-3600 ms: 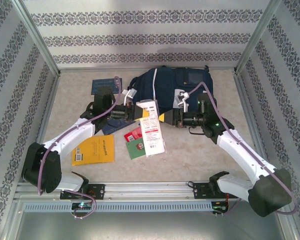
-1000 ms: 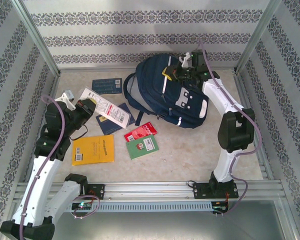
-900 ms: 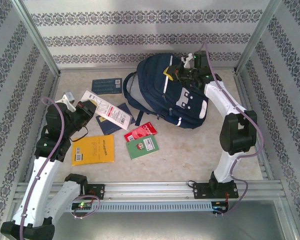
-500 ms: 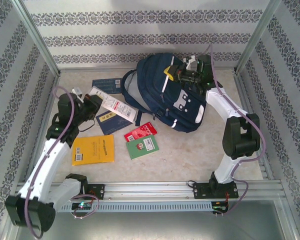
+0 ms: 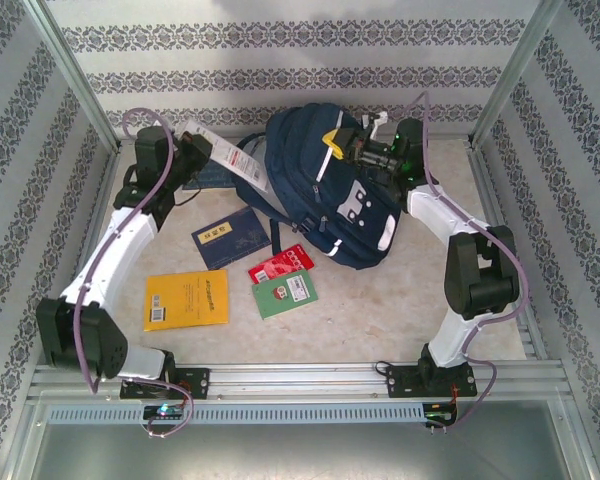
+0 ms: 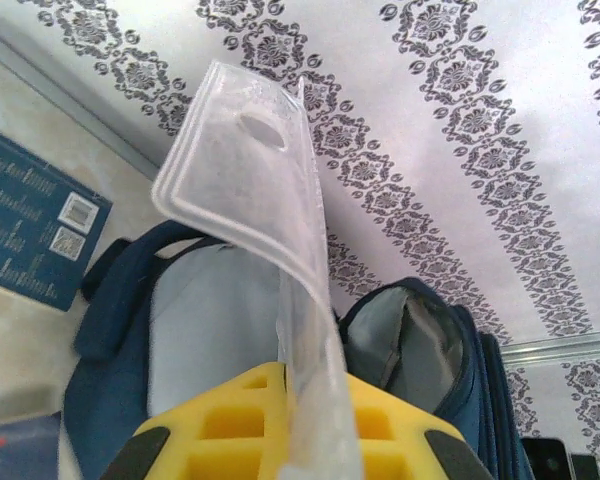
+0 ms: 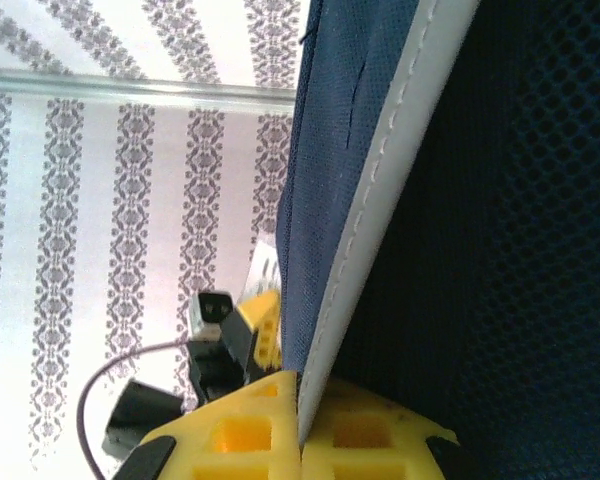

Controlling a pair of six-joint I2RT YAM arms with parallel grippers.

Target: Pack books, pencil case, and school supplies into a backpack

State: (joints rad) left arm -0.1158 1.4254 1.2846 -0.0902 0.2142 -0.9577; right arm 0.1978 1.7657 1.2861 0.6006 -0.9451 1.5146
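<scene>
The left fingers (image 5: 200, 152) are clamping one end of the narrow white strip packet (image 6: 250, 200) and holding it up off the bench (image 5: 400, 300) at the back left. The packet is tilting, and its free end is reaching toward the left side of the navy backpack (image 5: 325, 195).

The backpack is sitting at the back middle of the bench. In the left wrist view its grey-lined compartment is gaping open just beyond the packet.

The right fingers (image 7: 302, 435) are pressing together on a white-piped edge of the backpack at its upper right.

One dark blue book (image 5: 230, 237) is lying flat just left of the backpack's lower half. A second dark blue book (image 6: 30, 235) is lying by the back wall under the left arm. The yellow-orange book (image 5: 185, 298) is resting toward the front left. The small green book (image 5: 285, 293) is lying beside it, and the glossy red packet (image 5: 280, 264) is overlapping the green book's upper edge, near the backpack's bottom.
</scene>
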